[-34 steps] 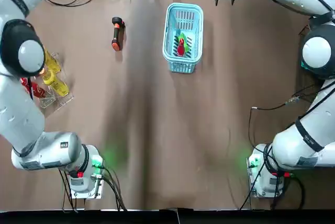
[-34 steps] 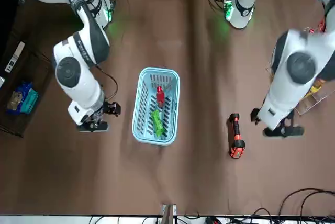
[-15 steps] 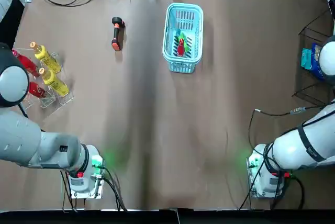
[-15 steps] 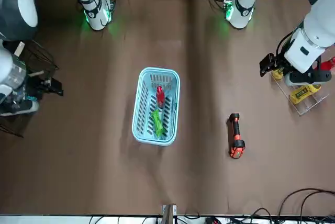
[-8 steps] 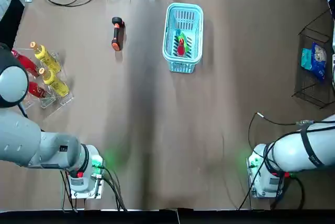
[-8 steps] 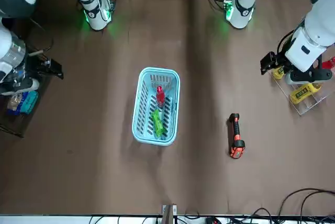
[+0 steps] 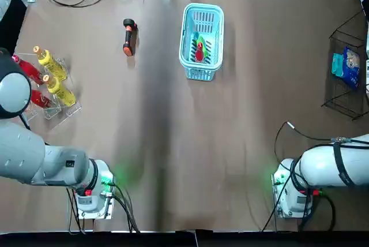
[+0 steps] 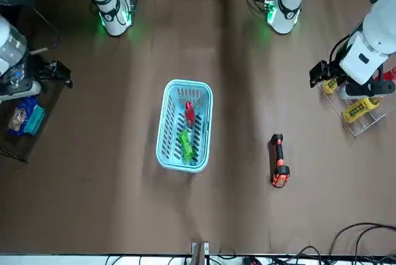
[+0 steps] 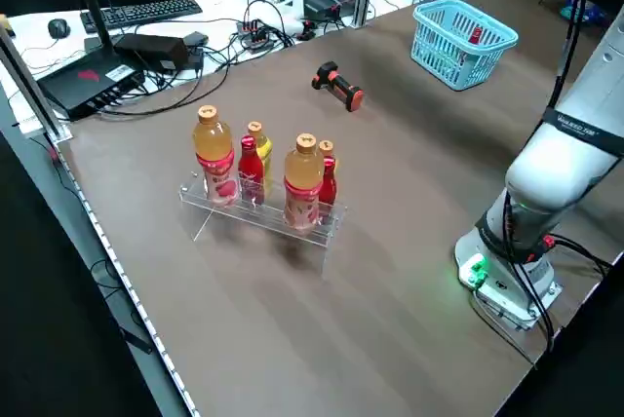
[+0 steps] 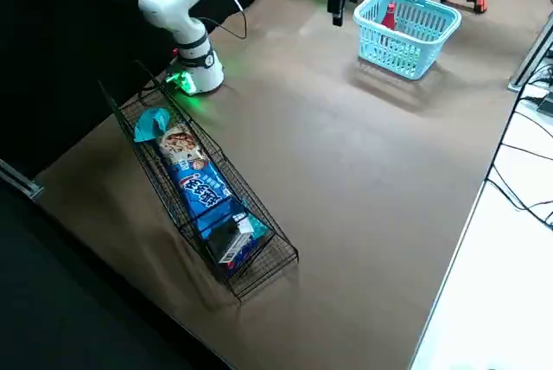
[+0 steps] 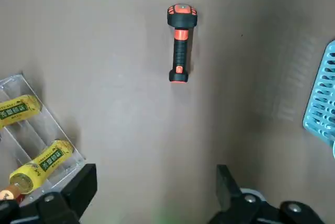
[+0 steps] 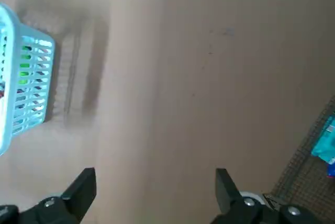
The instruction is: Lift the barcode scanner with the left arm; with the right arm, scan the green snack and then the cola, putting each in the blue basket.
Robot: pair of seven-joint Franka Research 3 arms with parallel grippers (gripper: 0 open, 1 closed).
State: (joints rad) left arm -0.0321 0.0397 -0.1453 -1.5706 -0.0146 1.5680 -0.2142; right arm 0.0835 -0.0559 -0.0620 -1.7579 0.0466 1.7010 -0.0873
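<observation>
Left tool [image 11: 155,178] spread wide and empty, barcode scanner [image 11: 179,51] lying on the worktop [image 11: 99,46] beyond it, untouched, right tool [image 12: 155,179] spread, empty, blue basket [image 7: 203,6] well to its left holding green snack [image 8: 184,144] and cola [image 8: 189,114].

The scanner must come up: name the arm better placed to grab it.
Left, likely. The left gripper, jaws open, hangs by the bottle rack on the scanner's side of the blue basket; the right gripper sits beyond it by the wire rack.
</observation>
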